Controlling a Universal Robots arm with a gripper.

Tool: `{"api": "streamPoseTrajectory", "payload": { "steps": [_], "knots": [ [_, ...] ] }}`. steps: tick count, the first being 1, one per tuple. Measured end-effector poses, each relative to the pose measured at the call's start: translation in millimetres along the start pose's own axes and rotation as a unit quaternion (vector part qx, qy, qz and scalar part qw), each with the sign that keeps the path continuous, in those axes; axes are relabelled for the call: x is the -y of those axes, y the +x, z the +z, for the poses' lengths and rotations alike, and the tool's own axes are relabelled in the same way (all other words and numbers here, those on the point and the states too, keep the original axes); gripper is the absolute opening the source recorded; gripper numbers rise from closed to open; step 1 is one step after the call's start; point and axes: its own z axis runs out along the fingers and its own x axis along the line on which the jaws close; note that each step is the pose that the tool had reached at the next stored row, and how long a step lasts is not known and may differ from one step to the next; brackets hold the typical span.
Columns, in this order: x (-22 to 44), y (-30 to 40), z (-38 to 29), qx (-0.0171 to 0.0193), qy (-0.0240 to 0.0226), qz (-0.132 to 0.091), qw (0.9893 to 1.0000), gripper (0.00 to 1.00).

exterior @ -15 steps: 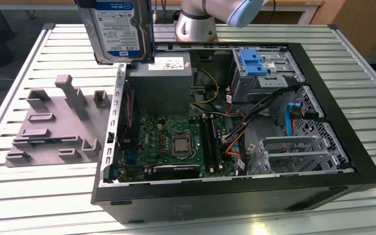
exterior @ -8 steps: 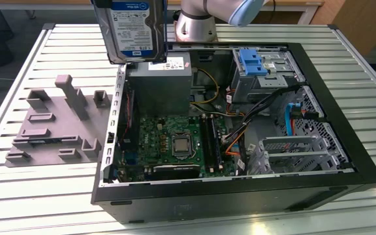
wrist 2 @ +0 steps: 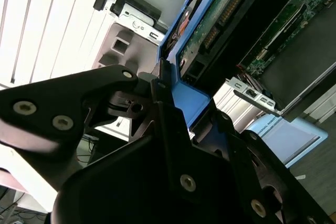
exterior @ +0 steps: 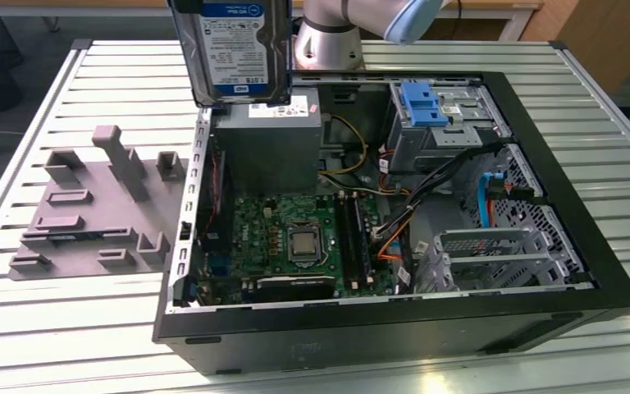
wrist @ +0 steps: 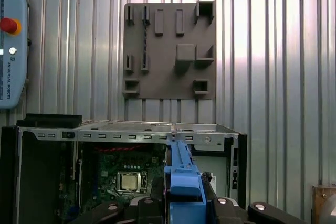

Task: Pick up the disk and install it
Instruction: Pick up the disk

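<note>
disk up in my claw, over the open case
i see the claw (wrist 2: pixel 185 107) clamped on the disk (exterior: pixel 239 49) at its blue rails, holding it upright in the air above the grey power supply (exterior: pixel 266 139) inside the computer case (exterior: pixel 577 271) on the slatted surface (exterior: pixel 75 328).

The disk (exterior: pixel 239 51) bears a white-and-blue printed label (exterior: pixel 239 33); the power supply (exterior: pixel 266 152) a small white sticker (exterior: pixel 280 109)
</note>
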Motion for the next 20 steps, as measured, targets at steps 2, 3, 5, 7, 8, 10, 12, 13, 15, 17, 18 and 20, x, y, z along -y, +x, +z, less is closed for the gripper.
{"api": "streamPoseTrajectory", "payload": {
  "steps": [2, 3, 5, 7, 8, 10, 12, 13, 15, 17, 18, 20],
  "knots": [
    [0.2, 0.7, 0.0, 0.0, 0.0, 0.0, 1.0, 0.36],
    [0.2, 2.6, 0.0, 0.0, 0.0, 0.0, 1.0, 0.36],
    [0.1, 7.7, 0.2, 0.0, 0.0, 0.0, 1.0, 0.36],
    [0.2, 14.0, 0.3, -0.0002, 0.0, 0.0, 1.0, 0.36],
    [0.2, 17.6, 0.3, -0.0004, 0.0, 0.0, 1.0, 0.36],
    [0.2, 23.6, 0.4, -0.0008, 0.0, 0.0, 1.0, 0.36],
    [0.9, 25.4, 0.5, -0.0014, 0.0, 0.0, 1.0, 0.36],
    [2.2, 25.4, 0.5, -0.0017, 0.0, 0.0, 1.0, 0.36],
    [7.2, 25.5, 0.4, -0.0019, 0.0, 0.0, 1.0, 0.36],
    [13.0, 25.5, 0.4, -0.0019, 0.0, 0.0, 1.0, 0.36],
    [15.9, 25.5, 0.4, -0.0019, 0.0, 0.0, 1.0, 0.36],
    [21.5, 25.5, 0.3, -0.0019, 0.0, 0.0, 1.0, 0.36]
  ]
}}
